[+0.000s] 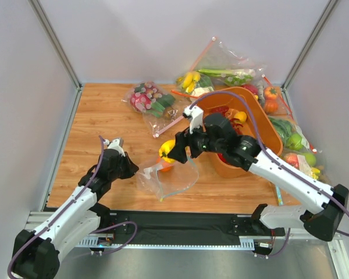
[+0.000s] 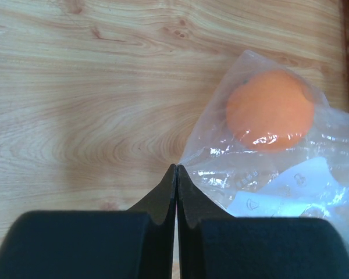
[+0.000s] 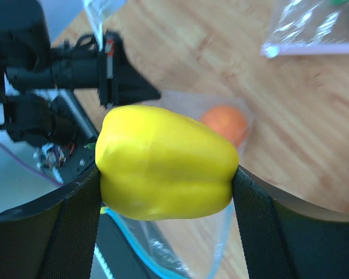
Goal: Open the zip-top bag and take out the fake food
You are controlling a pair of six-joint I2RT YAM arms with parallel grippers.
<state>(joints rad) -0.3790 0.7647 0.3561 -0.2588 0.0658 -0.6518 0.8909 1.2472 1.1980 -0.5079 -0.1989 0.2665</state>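
Zip-top bag [image 1: 170, 179] lies on tabletop [image 1: 104, 116], one orange fruit [image 2: 270, 110] inside. Orange bin [image 1: 266, 135] to the right holds red and orange toys. Left pincer [image 2: 175, 170] is pinched together on the bag's corner film. Right pincer [image 3: 167, 195] is clamped on yellow fruit [image 3: 163, 157], just above the bag's far edge. Right wrist view catches the teal zip strip [image 3: 136, 241] below the fruit; left wrist view shows the white label [image 2: 302, 180].

bright, even overhead light, soft shadows on the wooden table [image 1: 104, 110]. white glare streaks the zip-top bag [image 2: 331, 145] at right in the left wrist view; the right wrist view's background is blurred.
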